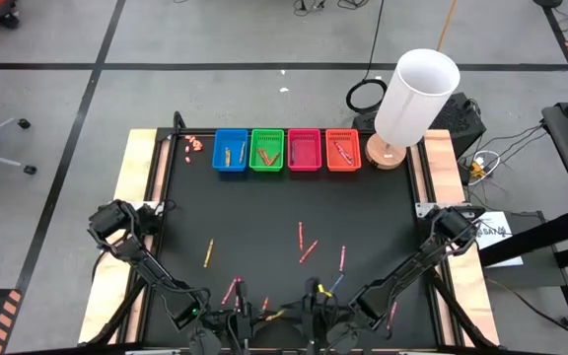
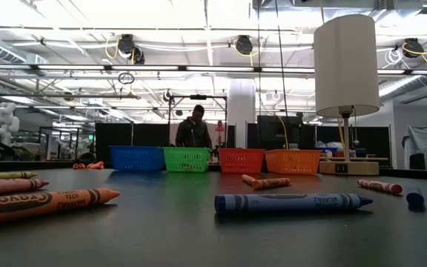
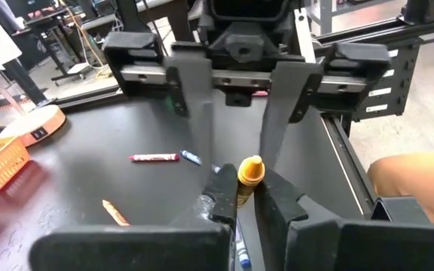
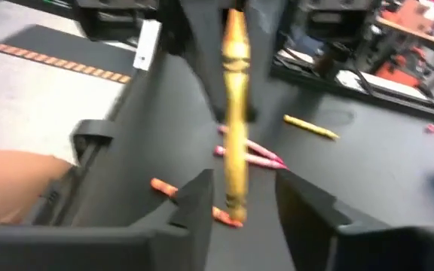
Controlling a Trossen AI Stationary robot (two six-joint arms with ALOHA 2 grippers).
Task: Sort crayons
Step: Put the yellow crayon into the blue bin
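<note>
Black matting covers the table, with 4 baskets lined up along the far edge and loose crayons (image 1: 303, 237) scattered nearer the arms. At the near edge the 2 arms meet: the left gripper (image 3: 241, 197) is clenched on a yellow crayon (image 3: 249, 173), while the right gripper (image 4: 241, 197) stands released around its other end. To hand over cleanly, the right arm should draw straight back, leaving the stick undisturbed in the left's pinch
</note>
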